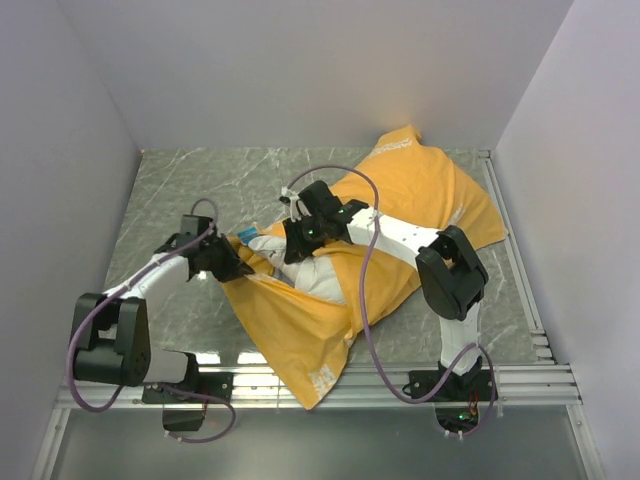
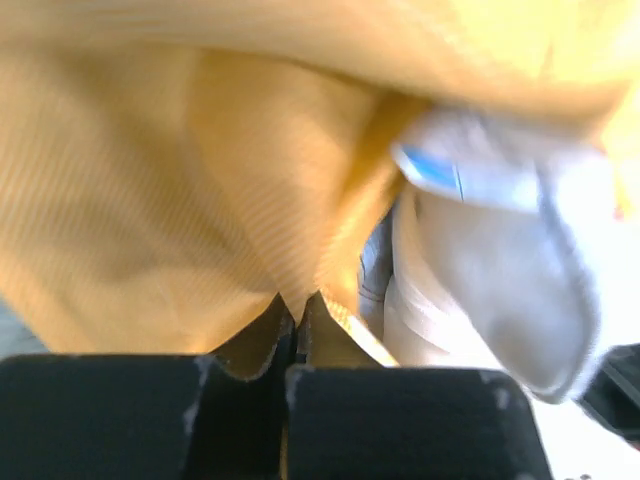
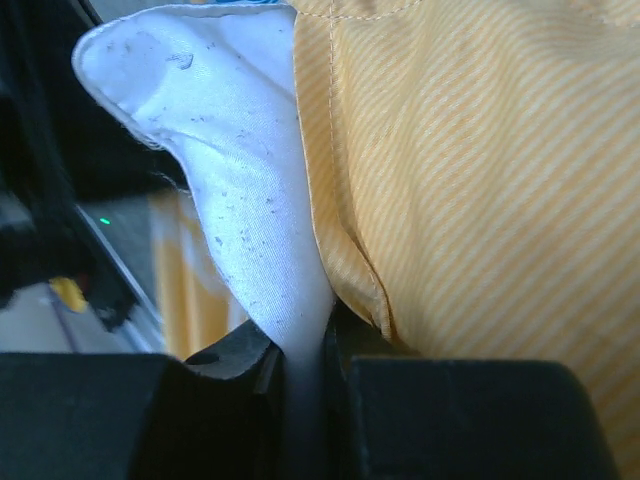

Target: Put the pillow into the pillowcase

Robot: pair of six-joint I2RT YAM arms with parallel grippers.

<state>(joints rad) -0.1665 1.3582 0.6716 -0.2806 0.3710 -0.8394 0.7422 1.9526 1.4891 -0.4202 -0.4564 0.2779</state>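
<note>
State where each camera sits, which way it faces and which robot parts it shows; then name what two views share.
Top external: fixed above and behind the robot, looking down on the table; both arms show, with the left hand and right hand at the pillowcase opening.
Left wrist: on the left arm, looking along its hand, which is shut on orange pillowcase fabric.
Right wrist: on the right arm, looking along its hand, which pinches the white pillow.
Shared: both wrist views show the pillow beside the pillowcase.

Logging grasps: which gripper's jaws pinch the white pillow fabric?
The right gripper: white pillow runs into its jaws, while the left gripper pinches orange pillowcase.
</note>
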